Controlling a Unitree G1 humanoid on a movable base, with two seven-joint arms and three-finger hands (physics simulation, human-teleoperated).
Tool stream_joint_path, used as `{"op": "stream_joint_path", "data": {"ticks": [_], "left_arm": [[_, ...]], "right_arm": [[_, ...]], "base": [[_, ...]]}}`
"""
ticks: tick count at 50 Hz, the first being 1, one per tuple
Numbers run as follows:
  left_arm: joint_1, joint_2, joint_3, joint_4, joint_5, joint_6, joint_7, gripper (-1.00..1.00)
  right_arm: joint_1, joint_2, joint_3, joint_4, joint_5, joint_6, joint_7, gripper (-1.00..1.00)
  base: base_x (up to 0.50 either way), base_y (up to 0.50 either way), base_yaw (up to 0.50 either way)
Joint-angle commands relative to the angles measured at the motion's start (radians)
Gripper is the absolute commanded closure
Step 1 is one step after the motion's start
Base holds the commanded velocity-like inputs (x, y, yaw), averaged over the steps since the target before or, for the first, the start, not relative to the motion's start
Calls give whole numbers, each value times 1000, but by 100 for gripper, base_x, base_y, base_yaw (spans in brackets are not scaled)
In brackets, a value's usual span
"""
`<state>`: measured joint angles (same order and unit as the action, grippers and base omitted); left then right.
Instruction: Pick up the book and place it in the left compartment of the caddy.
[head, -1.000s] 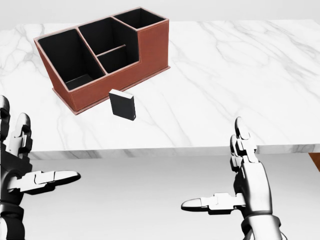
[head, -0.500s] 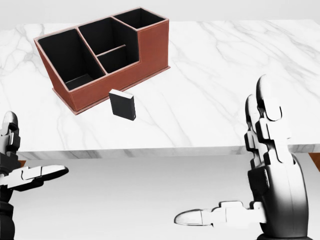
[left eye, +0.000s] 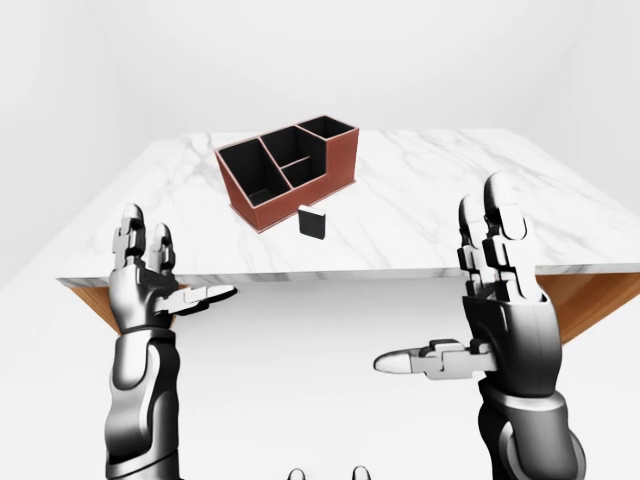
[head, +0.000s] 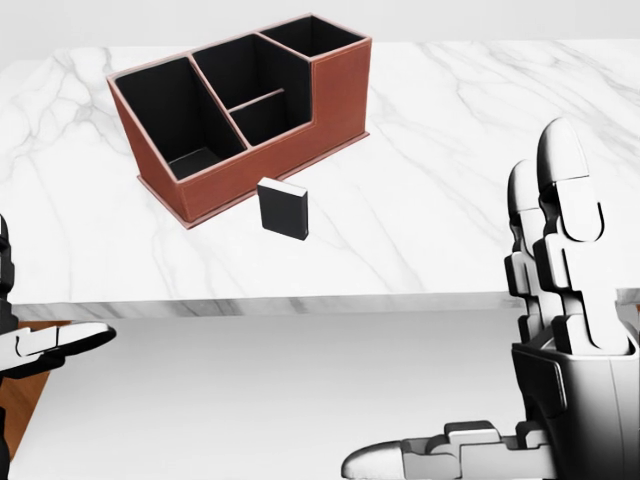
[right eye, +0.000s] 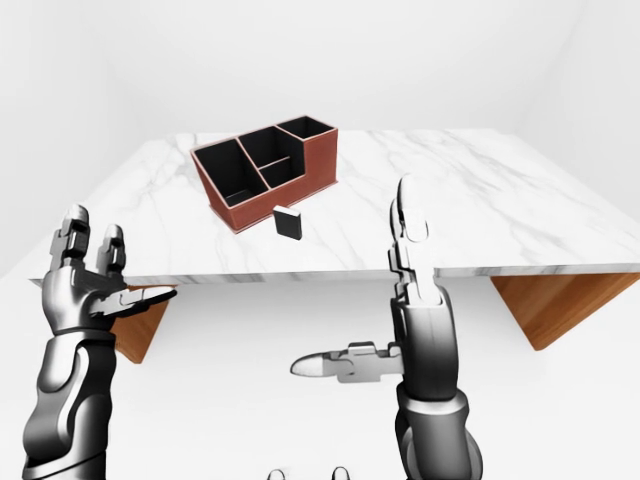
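Right now both my left hand and right hand hang spread wide, gripping nothing. Book stands on table, at caddy's 6 o'clock, just beside it.

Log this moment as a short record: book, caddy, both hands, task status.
book: upright on the marble table, just below the caddy in the head view
caddy: brown, black inside, compartments look empty
left hand: open, short of the table edge
right hand: open, fingers raised, holding nothing
task status: book not yet picked up
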<state>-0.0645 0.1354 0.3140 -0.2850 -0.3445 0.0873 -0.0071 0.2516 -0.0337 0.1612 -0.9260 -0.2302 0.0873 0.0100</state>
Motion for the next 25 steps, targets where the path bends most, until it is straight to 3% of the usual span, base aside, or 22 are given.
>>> {"op": "stream_joint_path", "data": {"ticks": [1,19,25], "left_arm": [[2,6,14,-21,-11,0,2,-100],[7,6,17,-42,-15,0,0,-100],[6,5,18,-36,-14,0,-3,-100]], "right_arm": [[2,-3,13,-5,-11,0,5,-100],[10,-10,30,-19,-16,0,17,-100],[12,-15,43,-20,-18,0,17,-100]], "base": [[0,50,0],[0,50,0],[31,47,0]]}}
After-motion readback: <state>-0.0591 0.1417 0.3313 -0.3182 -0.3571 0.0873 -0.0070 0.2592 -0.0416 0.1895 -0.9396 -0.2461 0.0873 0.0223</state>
